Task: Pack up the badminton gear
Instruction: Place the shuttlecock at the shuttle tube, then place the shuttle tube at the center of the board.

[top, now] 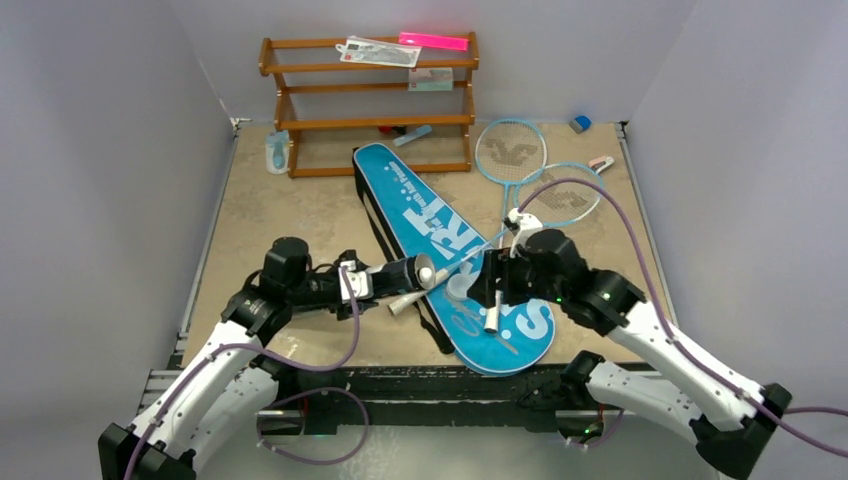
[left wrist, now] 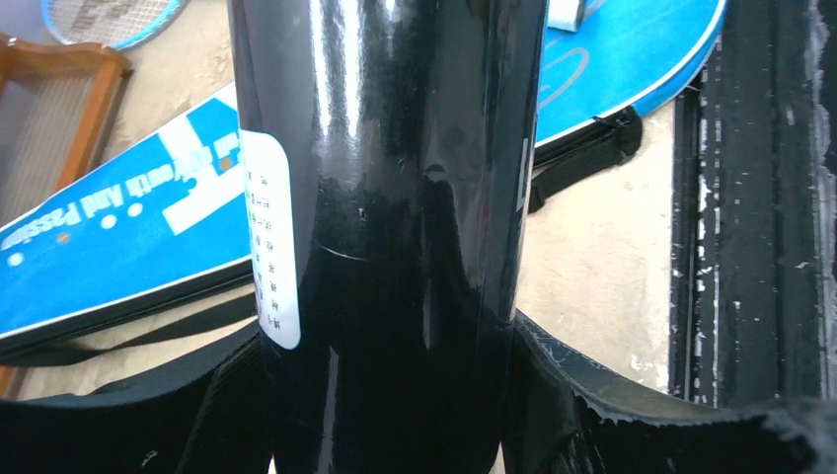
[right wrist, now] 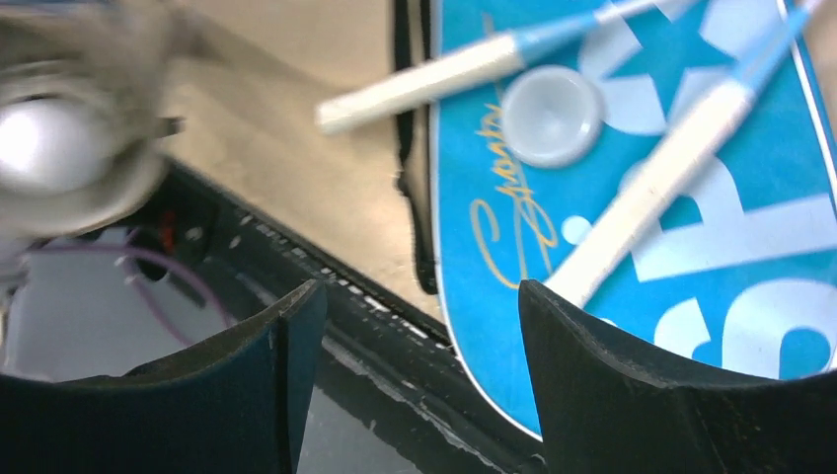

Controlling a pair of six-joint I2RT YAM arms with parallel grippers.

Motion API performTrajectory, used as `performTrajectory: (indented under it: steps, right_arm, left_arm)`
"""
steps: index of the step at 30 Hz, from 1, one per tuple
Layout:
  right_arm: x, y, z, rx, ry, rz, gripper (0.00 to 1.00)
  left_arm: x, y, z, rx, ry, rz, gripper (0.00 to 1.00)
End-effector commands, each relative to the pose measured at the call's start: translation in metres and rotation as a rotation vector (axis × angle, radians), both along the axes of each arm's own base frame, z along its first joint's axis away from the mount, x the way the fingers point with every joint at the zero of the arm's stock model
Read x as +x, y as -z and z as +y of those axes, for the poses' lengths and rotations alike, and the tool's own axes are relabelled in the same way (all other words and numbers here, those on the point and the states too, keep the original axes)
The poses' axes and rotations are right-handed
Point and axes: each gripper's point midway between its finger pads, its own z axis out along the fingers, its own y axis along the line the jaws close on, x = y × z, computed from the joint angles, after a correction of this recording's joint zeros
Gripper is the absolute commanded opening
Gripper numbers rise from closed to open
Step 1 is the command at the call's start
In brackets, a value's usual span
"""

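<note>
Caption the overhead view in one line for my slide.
Left end effector grips the black tube by the blue bag; right end effector hangs open over the handles of two rackets.

The blue racket-shaped bag (top: pixel 400 190), lettered "Sports" in gold, lies flat and aslant on the worktop (top: pixel 260 210). Two light-blue-framed rackets (top: pixel 510 150) rest with their heads on the worktop off the bag's far right side and their white handles across the bag, one handle end overhanging its left edge. A round white cap (right wrist: pixel 551 116) sits on the bag between the handles. The long black tube (top: pixel 400 272) hangs level at the bag's left edge, clamped in the left gripper's (top: pixel 385 277) jaws.
</note>
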Motion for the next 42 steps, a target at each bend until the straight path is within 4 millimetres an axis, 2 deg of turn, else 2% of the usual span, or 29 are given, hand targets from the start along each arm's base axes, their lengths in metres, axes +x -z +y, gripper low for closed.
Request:
performTrajectory:
  steps: [1, 4, 8, 10, 14, 16, 20, 22, 26, 29, 32, 36, 42]
  right_arm:
    - [0.018, 0.056, -0.01, -0.101, 0.214, 0.13, 0.72]
    - [0.03, 0.081, -0.002, -0.108, 0.254, 0.183, 0.7]
    - [0.054, 0.1, -0.003, -0.209, 0.341, 0.199, 0.62]
    - [0.062, 0.108, -0.002, -0.263, 0.349, 0.216, 0.57]
    - [0.077, 0.118, 0.015, -0.249, 0.327, 0.219, 0.56]
    - [0.086, 0.121, 0.017, -0.252, 0.345, 0.207, 0.55]
    - [0.101, 0.133, 0.008, -0.296, 0.408, 0.234, 0.5]
    - [0.101, 0.142, 0.005, -0.304, 0.417, 0.274, 0.48]
    - [0.096, 0.155, 0.006, -0.283, 0.413, 0.296, 0.48]
    - [0.09, 0.167, 0.006, -0.286, 0.409, 0.326, 0.47]
    - [0.088, 0.173, 0.017, -0.247, 0.357, 0.339, 0.45]
    - [0.086, 0.182, 0.023, -0.252, 0.323, 0.364, 0.4]
    - [0.087, 0.184, 0.023, -0.257, 0.308, 0.357, 0.22]
  left_arm:
    - [0.017, -0.025, 0.005, -0.036, -0.075, -0.109, 0.0]
    - [0.02, -0.032, 0.007, -0.05, -0.104, -0.139, 0.0]
    - [0.024, -0.051, 0.008, -0.113, -0.156, -0.165, 0.0]
    - [0.031, -0.079, 0.006, -0.209, -0.209, -0.176, 0.0]
    - [0.052, -0.142, 0.01, -0.452, -0.386, -0.147, 0.0]
    - [0.065, -0.162, 0.014, -0.57, -0.48, -0.093, 0.0]
    - [0.067, -0.201, 0.012, -0.754, -0.479, -0.091, 0.0]
    - [0.067, -0.225, 0.016, -0.868, -0.481, -0.123, 0.0]
    - [0.063, -0.254, 0.015, -1.011, -0.418, -0.163, 0.0]
    - [0.057, -0.263, 0.017, -1.138, -0.354, -0.212, 0.0]
    - [0.047, -0.262, 0.016, -1.209, -0.262, -0.311, 0.0]
    - [0.048, -0.245, 0.005, -1.154, -0.192, -0.418, 0.0]
    - [0.055, -0.215, 0.003, -1.108, -0.196, -0.492, 0.0]
